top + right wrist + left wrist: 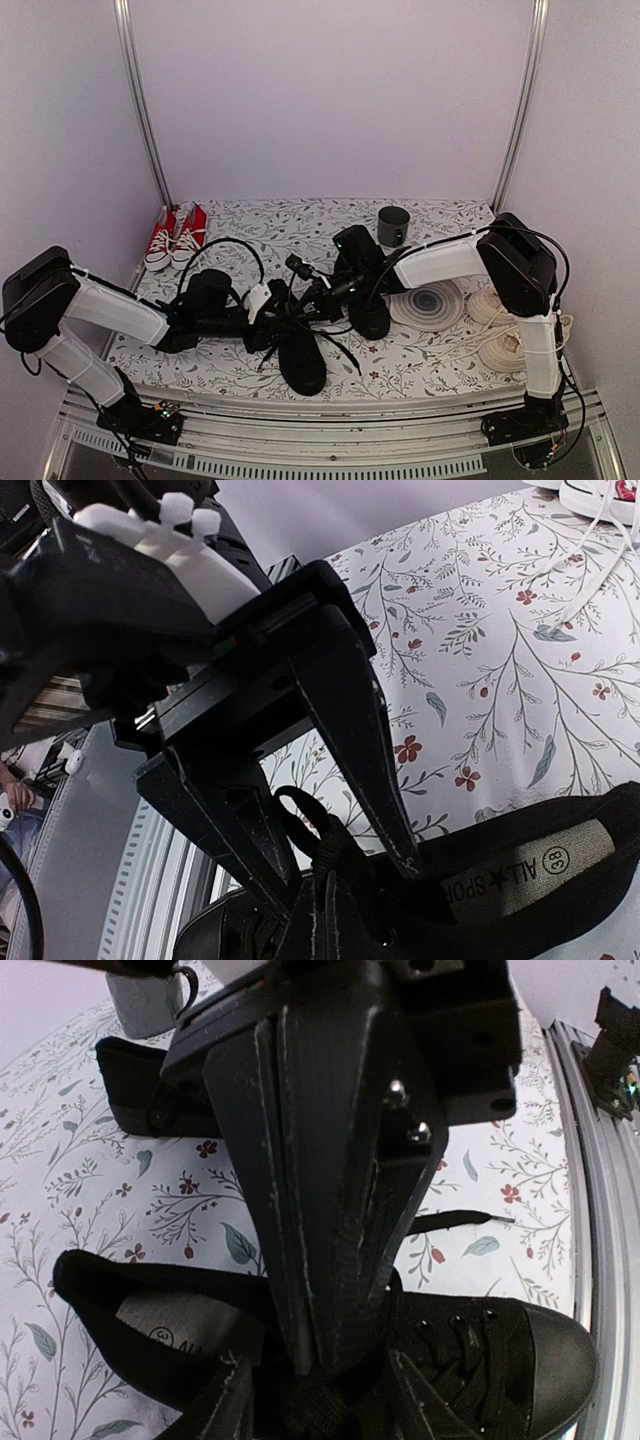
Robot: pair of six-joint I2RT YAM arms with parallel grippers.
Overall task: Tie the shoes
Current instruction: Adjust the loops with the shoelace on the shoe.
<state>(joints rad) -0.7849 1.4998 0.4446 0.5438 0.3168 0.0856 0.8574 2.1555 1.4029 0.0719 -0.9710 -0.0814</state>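
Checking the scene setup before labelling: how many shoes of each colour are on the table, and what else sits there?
Black shoes: 2
Red-and-white shoes: 2
Cream shoes: 2
Grey cup: 1
Round grey-ringed plate: 1
Total: 8

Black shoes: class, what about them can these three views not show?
1. Top view: the laces on the near shoe are too thin and dark to trace.
2. Left wrist view: the right gripper hides whether it pinches a lace.
3. Right wrist view: the left gripper and the bottom edge cut off the shoe's front.
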